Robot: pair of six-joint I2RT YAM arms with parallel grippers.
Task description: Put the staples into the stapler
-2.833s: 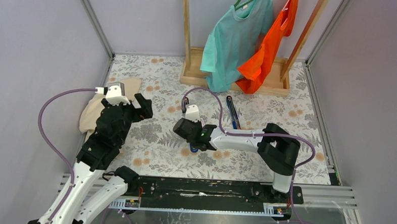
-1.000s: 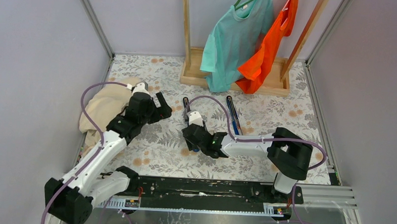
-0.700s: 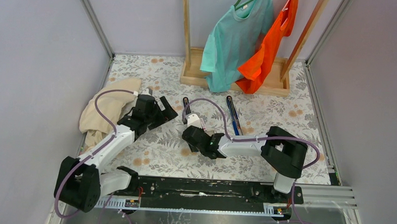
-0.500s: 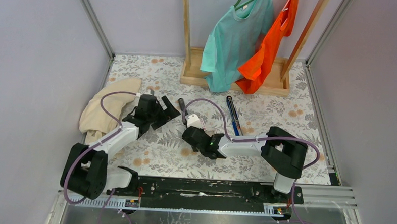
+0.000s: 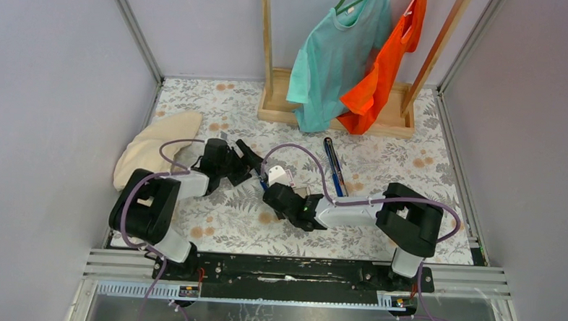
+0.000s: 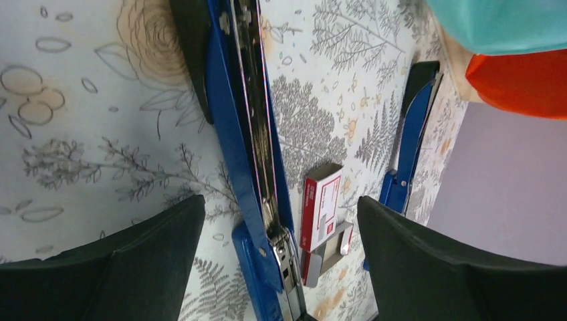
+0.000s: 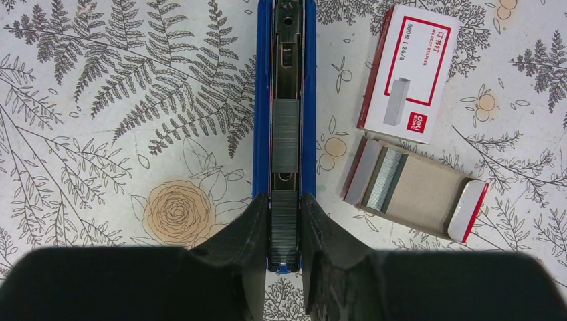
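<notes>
- staples (image 7: 283, 231): a short grey strip sits between the fingers of the right gripper (image 7: 285, 204), lined up with the near end of the open blue stapler (image 7: 262, 100). can't tell if it's seated in the channel or just above it.
- right jaws are narrow, pinching that strip by its long sides.
- left gripper (image 6: 279, 200) stands wide with nothing in it, straddling the stapler.
- second strip (image 7: 286, 130) lies further up the channel. spares sit in the cardboard tray (image 7: 428, 194) beside the red and white box sleeve (image 7: 409, 73).
- my guess on handling: light, stiff, slick metal, but the glued row will snap if bent or crushed. grip mid-length on the flat sides, gently, and keep it level.
</notes>
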